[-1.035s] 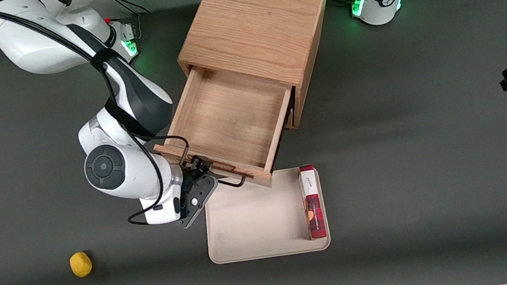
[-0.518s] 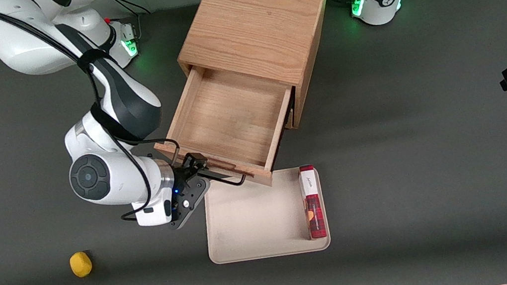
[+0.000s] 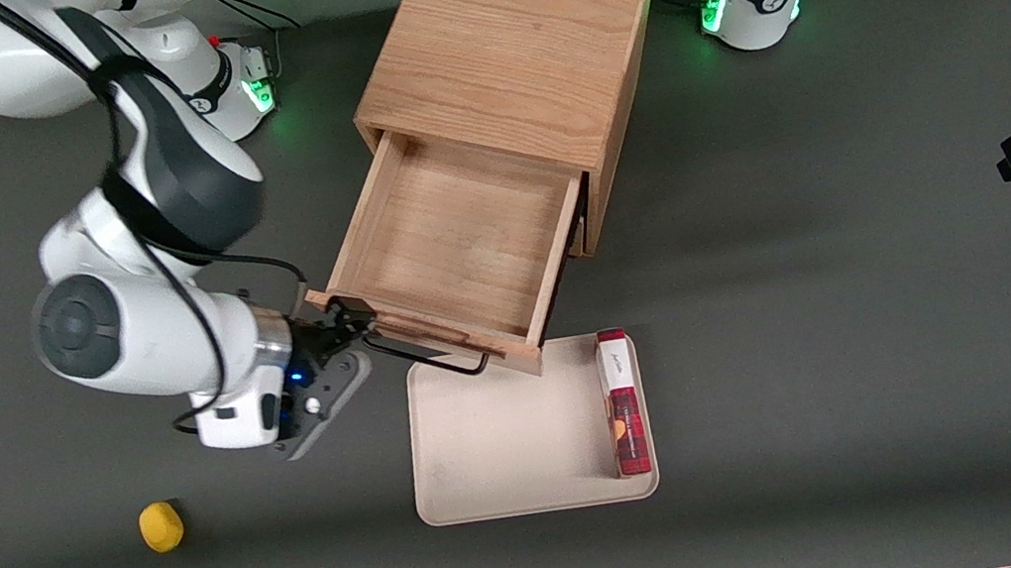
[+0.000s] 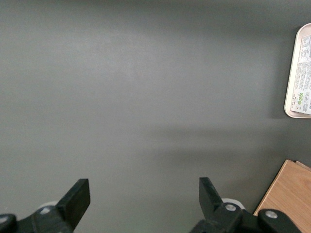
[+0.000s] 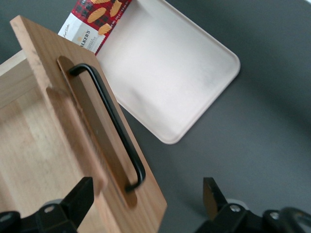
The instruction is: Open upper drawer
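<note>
The upper drawer of the oak cabinet stands pulled far out, and its plain wood box holds nothing. Its black wire handle faces the front camera. My right gripper hovers at the end of the drawer front nearest the working arm's end of the table, open and holding nothing. In the right wrist view the handle runs along the drawer front, and the gripper has its fingers spread wide on either side of the front's corner, off the handle. The lower drawer is hidden under the upper one.
A beige tray lies just in front of the open drawer, with a red cookie box along one side. A small yellow object sits on the dark table nearer the camera, toward the working arm's end. Cables lie along the table's near edge.
The gripper has risen and drifted a little sideways toward the working arm's end. The arm swung the same way. The drawer stays pulled out.
</note>
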Controlling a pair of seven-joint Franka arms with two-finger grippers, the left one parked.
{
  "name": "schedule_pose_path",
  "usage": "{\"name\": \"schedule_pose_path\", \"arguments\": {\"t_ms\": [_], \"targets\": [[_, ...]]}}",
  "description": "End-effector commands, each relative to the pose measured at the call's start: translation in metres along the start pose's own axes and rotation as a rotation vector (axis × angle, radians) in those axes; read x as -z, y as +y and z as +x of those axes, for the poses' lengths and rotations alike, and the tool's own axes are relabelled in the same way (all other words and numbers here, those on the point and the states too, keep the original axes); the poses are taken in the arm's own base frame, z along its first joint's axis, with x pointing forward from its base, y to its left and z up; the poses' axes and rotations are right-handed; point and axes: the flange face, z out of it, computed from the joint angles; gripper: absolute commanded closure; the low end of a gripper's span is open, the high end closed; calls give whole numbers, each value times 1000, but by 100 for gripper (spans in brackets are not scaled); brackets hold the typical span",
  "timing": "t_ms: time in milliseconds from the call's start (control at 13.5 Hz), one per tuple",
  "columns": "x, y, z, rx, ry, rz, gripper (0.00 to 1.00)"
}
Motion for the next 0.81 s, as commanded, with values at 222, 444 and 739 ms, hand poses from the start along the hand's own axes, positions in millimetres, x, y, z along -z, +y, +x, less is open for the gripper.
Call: {"name": "schedule_pose_path", "arguments": {"t_ms": [222, 444, 739], "targets": [[65, 16, -84, -187, -58, -169, 0], [91, 52, -125, -279, -43, -203, 0], [114, 89, -179, -512, 7, -241, 0]]}}
